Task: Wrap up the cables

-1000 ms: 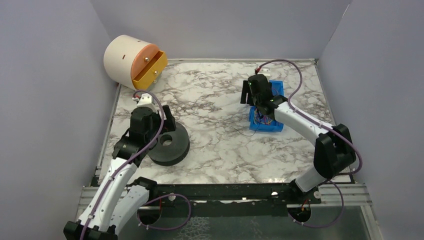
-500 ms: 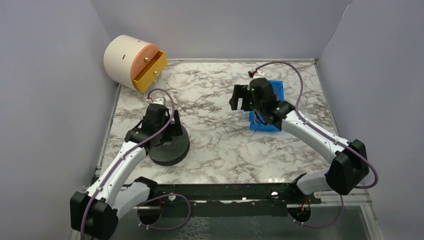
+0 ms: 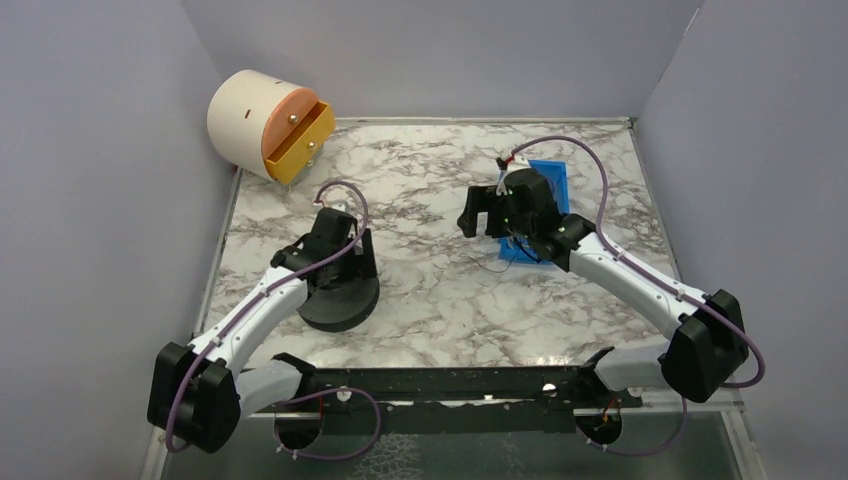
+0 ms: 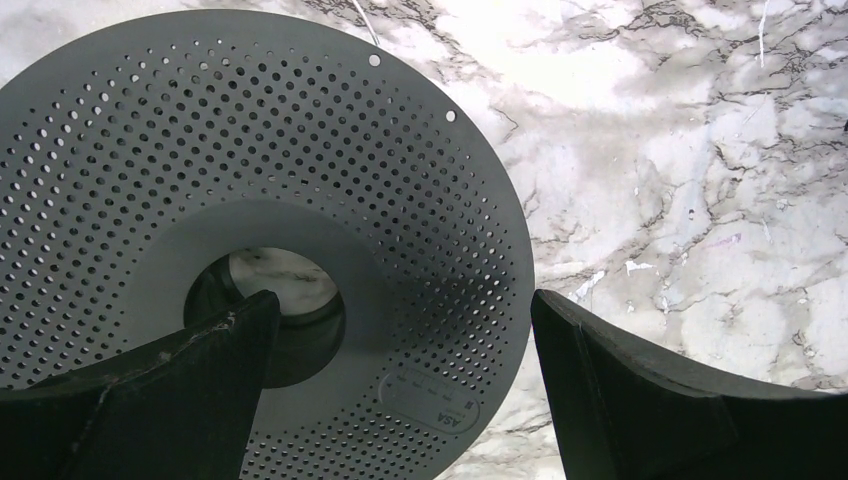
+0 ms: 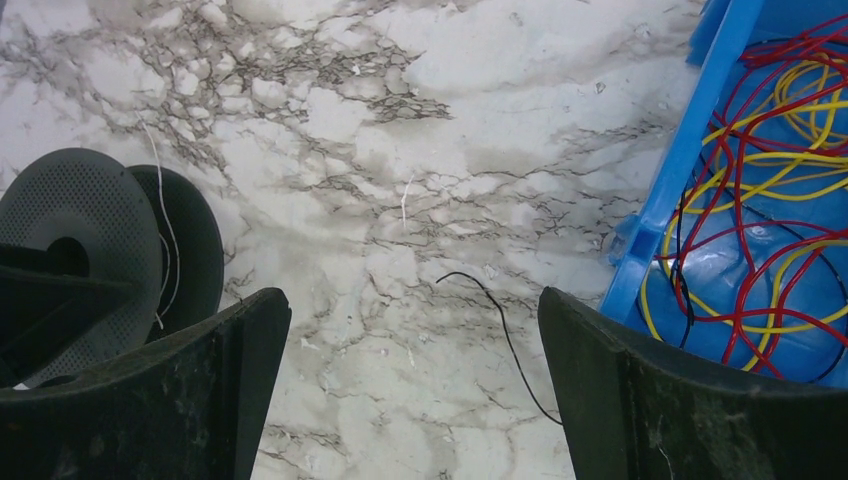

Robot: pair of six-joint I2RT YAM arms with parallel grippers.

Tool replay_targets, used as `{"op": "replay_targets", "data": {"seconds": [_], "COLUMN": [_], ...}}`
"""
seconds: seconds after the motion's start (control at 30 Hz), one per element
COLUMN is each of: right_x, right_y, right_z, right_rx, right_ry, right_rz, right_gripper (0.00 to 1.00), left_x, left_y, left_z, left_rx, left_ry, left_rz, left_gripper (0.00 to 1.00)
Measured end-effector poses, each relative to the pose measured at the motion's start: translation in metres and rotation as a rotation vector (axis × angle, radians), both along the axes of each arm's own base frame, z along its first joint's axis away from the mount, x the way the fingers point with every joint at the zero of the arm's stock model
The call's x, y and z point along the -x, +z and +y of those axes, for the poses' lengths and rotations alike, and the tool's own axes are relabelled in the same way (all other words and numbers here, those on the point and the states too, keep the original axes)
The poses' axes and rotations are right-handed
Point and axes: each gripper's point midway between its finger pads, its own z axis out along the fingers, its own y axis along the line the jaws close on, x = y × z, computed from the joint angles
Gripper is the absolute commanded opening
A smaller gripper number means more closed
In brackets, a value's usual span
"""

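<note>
The left hand (image 4: 400,310) stood with its fingers wide apart and clamped on nothing, directly over the black perforated spool (image 4: 300,150). One finger was above the hub hole and the other was past the disc's rim, over the marble worktop (image 4: 700,150). The right hand (image 5: 410,300) likewise had its fingers spread wide and held nothing, above bare worktop. Most of the cables (image 5: 770,190), a tangle of red and yellow wires with some black among them, lay in the blue bin (image 5: 680,160) just beside the finger at the right of the wrist view. One black strand (image 5: 500,330) lay on the marble between the two fingers, its free end roughly under the middle of the hand. The spool lay well off beyond the opposite finger, with a thin pale wire (image 5: 165,240) draped across it.
</note>
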Motion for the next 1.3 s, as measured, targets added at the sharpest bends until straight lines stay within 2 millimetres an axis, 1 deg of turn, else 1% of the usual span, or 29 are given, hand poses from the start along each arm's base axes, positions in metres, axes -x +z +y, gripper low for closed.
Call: {"op": "replay_targets", "data": {"seconds": [0.23,0.43,0.53,0.73,0.8,0.87,0.97,1.07,1.2,1.3], "right_x": [0.007,0.007,0.009,0.014,0.014,0.014,0.015,0.016,0.017,0.019], "right_y": [-0.009,-0.006,-0.007,-0.017,-0.017,-0.015,-0.01,-0.006,-0.003,0.003], "right_z": [-0.002,-0.003,-0.002,-0.004,-0.004,-0.004,-0.004,-0.005,-0.006,-0.007], "right_rx": [0.006,-0.001,-0.005,0.001,0.001,-0.002,-0.009,-0.016,-0.022,-0.03], "right_ry": [0.009,0.011,0.016,0.023,0.023,0.024,0.024,0.025,0.025,0.024], "right_rz": [0.019,0.01,0.01,0.029,0.029,0.025,0.015,0.006,-0.003,-0.015], "right_gripper": [1.0,1.0,1.0,1.0,1.0,0.99,0.97,0.95,0.93,0.92], "left_x": [0.004,0.008,0.009,0.009,0.007,0.005,0.002,-0.002,-0.011,-0.019], "left_y": [-0.009,-0.017,-0.02,-0.023,-0.023,-0.022,-0.021,-0.02,-0.018,-0.012], "left_z": [-0.007,-0.017,-0.02,-0.028,-0.03,-0.032,-0.035,-0.039,-0.05,-0.062], "left_rx": [-0.008,-0.02,-0.027,-0.052,-0.059,-0.066,-0.078,-0.09,-0.098,-0.095], "left_ry": [-0.017,-0.052,-0.063,-0.089,-0.096,-0.101,-0.108,-0.121,-0.145,-0.168], "left_rz": [0.033,0.064,0.075,0.084,0.082,0.081,0.077,0.077,0.076,0.064], "left_gripper": [0.99,0.99,0.99,0.87,0.83,0.79,0.68,0.61,0.51,0.43]}}
